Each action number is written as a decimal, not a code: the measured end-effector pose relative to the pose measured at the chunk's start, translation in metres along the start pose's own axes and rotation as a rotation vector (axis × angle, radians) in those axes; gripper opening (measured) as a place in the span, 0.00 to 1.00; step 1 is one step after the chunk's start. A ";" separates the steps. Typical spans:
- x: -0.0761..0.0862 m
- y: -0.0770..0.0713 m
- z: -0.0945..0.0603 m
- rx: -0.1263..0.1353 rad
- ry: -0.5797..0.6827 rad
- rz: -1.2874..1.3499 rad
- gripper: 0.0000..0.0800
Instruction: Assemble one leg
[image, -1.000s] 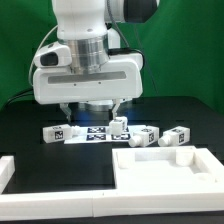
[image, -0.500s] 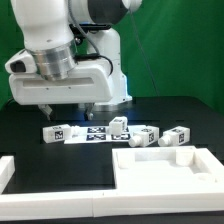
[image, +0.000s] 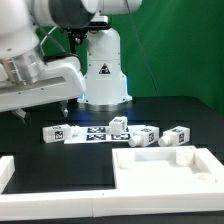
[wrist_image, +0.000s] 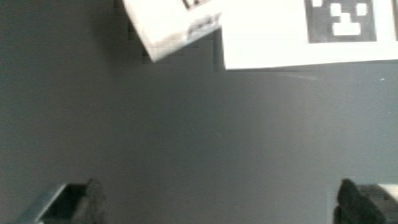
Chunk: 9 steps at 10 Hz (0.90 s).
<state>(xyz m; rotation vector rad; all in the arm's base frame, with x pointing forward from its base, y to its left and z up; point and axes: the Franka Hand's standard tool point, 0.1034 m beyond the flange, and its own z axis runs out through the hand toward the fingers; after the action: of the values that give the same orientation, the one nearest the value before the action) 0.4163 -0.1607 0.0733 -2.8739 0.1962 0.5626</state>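
Over the counter (image: 60, 160), toward the exterior view's left, the claw (image: 42, 111) hangs spread wide, empty. A leg (image: 55, 132) lies beside the marker board (image: 95, 133).

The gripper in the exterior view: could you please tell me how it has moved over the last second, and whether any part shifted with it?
The gripper swung toward the exterior view's left, from above the middle of the row of legs to near the row's left end. It is open and empty; nothing was taken hold of or let go. The legs, the marker board and the white tray-like part stayed as they were.
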 end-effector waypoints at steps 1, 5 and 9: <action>0.002 -0.003 -0.002 0.002 -0.001 0.009 0.81; 0.004 -0.002 0.004 0.010 -0.020 0.316 0.81; -0.002 0.020 0.023 0.132 -0.033 0.820 0.81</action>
<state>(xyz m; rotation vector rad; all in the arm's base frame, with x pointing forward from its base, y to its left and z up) 0.4029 -0.1745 0.0504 -2.5547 1.3725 0.6772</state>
